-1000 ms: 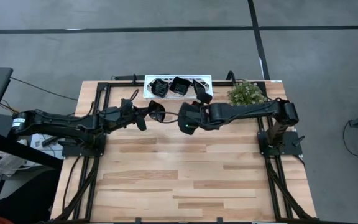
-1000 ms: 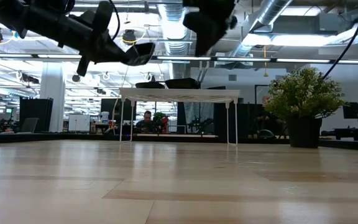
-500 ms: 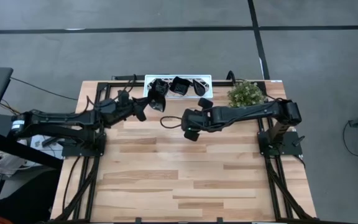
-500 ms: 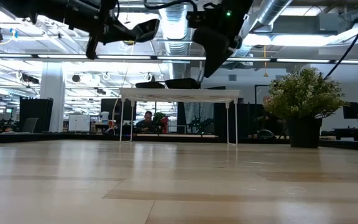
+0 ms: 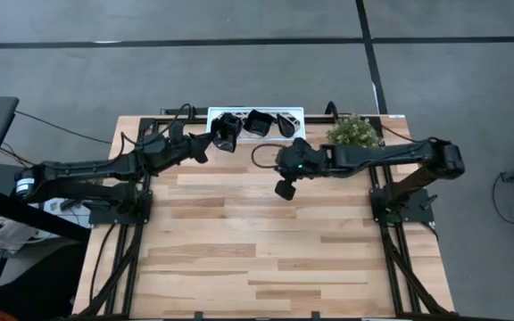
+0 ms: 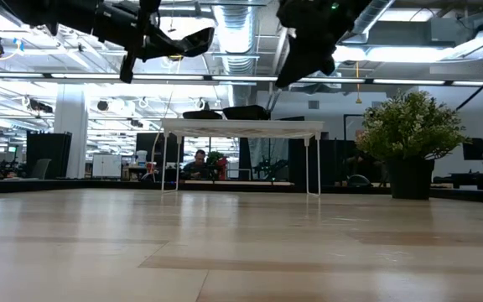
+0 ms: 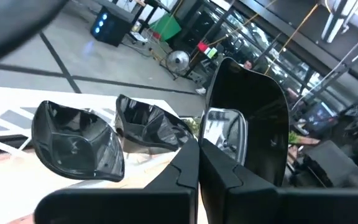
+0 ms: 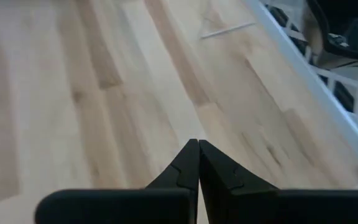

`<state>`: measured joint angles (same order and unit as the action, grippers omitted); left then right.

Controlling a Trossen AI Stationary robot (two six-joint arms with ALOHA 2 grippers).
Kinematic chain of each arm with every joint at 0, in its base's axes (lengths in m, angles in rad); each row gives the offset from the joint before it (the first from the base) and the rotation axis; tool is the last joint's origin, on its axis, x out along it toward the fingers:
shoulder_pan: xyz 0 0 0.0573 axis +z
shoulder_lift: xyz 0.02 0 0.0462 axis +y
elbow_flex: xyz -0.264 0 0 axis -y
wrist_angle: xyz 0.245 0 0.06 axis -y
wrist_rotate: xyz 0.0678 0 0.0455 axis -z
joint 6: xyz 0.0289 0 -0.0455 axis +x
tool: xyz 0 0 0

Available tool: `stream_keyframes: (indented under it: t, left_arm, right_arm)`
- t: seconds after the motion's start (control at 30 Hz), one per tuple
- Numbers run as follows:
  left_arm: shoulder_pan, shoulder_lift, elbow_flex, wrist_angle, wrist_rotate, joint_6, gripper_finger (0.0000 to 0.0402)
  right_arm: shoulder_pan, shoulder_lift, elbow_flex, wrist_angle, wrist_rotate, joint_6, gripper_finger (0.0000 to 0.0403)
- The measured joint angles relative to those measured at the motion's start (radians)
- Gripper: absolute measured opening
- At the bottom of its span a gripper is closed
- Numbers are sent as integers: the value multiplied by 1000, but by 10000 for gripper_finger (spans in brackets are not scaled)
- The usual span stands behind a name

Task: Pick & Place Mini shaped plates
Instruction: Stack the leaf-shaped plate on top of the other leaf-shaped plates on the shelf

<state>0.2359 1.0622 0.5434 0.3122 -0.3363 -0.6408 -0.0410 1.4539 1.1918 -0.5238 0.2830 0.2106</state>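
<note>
Between the closed fingers of the left gripper (image 7: pixel 197 163) a glossy black plate (image 7: pixel 248 118) stands on edge, pinched at its rim, its curved inside catching white reflections. Seen from above, that gripper (image 5: pixel 211 145) hangs over the table's (image 5: pixel 266 259) far edge, with the held plate (image 5: pixel 226 141) at the near-left corner of the white tray (image 5: pixel 214 114). Just past the fingers, two more black dishes sit on the tray: a wavy-edged squarish one (image 7: pixel 78 142) and a crumpled-looking one (image 7: pixel 149 123) beside it, touching. Farther along the tray lies a slim teardrop plate (image 5: pixel 286 121). Over bare wood nearer the middle, the right gripper (image 5: pixel 284 189) hangs with its fingers pressed together and empty. A potted plant (image 5: pixel 354 132) stands at the far right corner.
</note>
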Motion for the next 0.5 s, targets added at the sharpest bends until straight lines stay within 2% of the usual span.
stream_keyframes:
  t: [0.2, 0.3, 0.5]
  left_arm:
    - [72, 0, 0, -47, 47, -58, 2]
    - [120, 0, 0, -58, 105, -79, 2]
    - [189, 0, 19, -129, 174, -83, 2]
  right_arm:
    - [-29, -69, -88, 93, -109, -6, 1]
    - [-37, -95, -125, 145, -150, -32, 1]
    - [-97, -168, -203, 267, -310, -64, 1]
